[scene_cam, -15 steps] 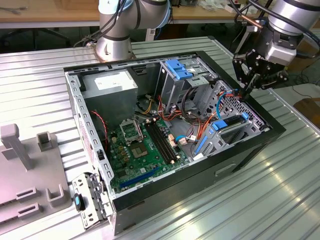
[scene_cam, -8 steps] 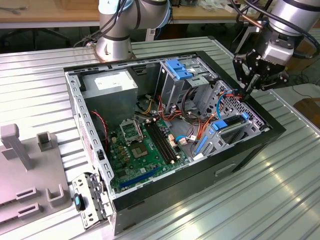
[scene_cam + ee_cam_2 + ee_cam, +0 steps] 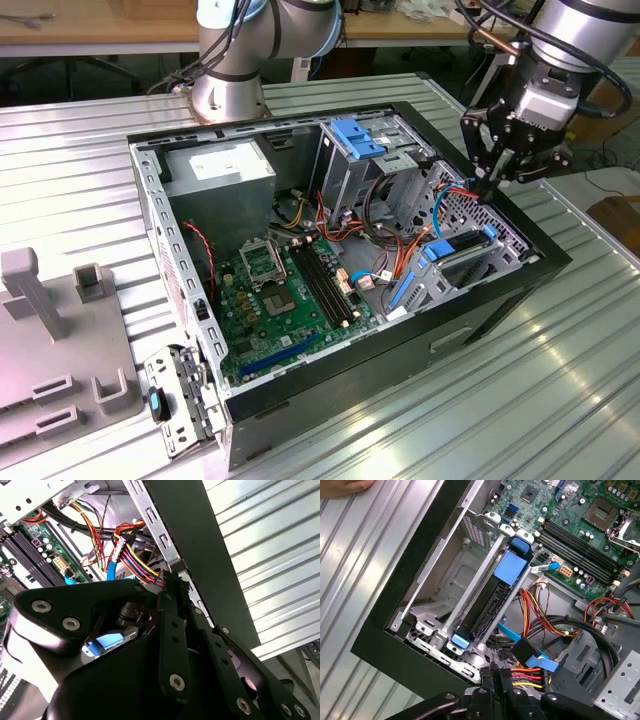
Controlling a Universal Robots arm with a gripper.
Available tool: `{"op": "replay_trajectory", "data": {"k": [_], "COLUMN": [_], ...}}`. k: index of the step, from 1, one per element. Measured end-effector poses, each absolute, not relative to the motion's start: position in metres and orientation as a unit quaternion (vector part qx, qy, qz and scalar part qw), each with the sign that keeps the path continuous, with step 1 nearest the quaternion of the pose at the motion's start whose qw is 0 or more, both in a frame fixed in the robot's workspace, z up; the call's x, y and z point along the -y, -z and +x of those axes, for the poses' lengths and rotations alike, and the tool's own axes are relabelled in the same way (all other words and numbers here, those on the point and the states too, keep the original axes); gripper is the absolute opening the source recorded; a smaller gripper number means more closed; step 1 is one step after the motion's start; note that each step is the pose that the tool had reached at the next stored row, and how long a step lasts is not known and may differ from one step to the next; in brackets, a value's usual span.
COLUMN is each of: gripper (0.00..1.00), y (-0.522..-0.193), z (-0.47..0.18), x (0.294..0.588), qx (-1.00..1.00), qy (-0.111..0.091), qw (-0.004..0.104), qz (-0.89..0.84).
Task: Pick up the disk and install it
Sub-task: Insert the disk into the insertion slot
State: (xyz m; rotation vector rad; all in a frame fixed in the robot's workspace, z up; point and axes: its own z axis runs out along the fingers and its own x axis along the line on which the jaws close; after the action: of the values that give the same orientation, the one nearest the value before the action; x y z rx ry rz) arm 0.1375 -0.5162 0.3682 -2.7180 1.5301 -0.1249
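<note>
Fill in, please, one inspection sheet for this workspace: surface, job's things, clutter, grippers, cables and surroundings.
Surface: ribbed metal table, carrying an open computer case.
Job's things: the disk sits in a metal bay at the case's corner, with blue frame ends visible.
Clutter: grey plastic stands and a loose metal bracket at the exterior view's left.
Grippers: the gripper hangs over the case corner beside the disk; the jaws look closed and the disk is not in them.
Cables: a red, yellow and black wire bundle lies right at the gripper, with a blue flat cable nearby.
Surroundings: a wooden bench stands behind; what looks like a hand rests on the table.
</note>
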Motion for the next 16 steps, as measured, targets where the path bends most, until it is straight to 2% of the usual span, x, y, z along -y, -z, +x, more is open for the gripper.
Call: {"op": "replay_trajectory", "data": {"k": [13,16], "gripper": [0.17,0.17], "y": [-0.3669,-0.3669], "z": [0.1374,0.1373], "x": [0.5162,0.5161], "qx": [-0.629,-0.644], "qy": [0.041,0.034], "qw": [0.003,0.010], "qz": [-0.776,-0.764]}}
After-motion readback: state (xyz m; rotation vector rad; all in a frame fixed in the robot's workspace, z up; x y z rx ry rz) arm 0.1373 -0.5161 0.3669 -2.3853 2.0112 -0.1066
